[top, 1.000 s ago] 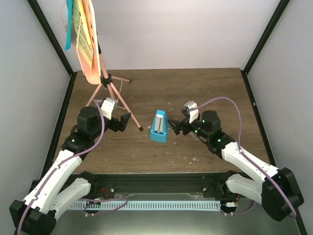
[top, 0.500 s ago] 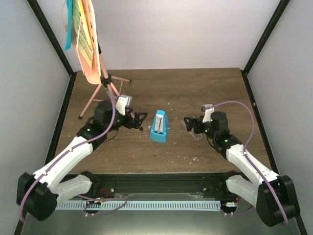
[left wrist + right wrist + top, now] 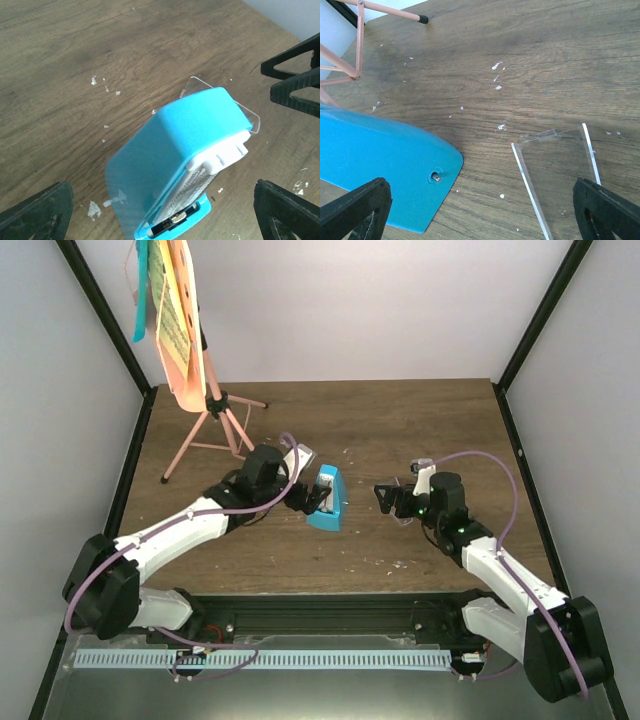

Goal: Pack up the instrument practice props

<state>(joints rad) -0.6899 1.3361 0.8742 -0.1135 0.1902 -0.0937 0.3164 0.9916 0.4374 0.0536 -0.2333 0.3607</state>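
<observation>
Framing metronome (image 3: 175, 150) in wide left tool (image 3: 160, 212).
You're needing a square grip on its flat sides; right tool (image 3: 480, 210) hanging wide.

The left arm is lying stretched low toward 2 o'clock, its left gripper (image 3: 306, 498) pointing toward 3 o'clock with jaws standing wide apart. The right gripper (image 3: 386, 498) is pointing toward 9 o'clock, jaws likewise spread.

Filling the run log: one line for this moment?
left fingers open around metronome | right fingers open over clear cover | music stand upright
</observation>
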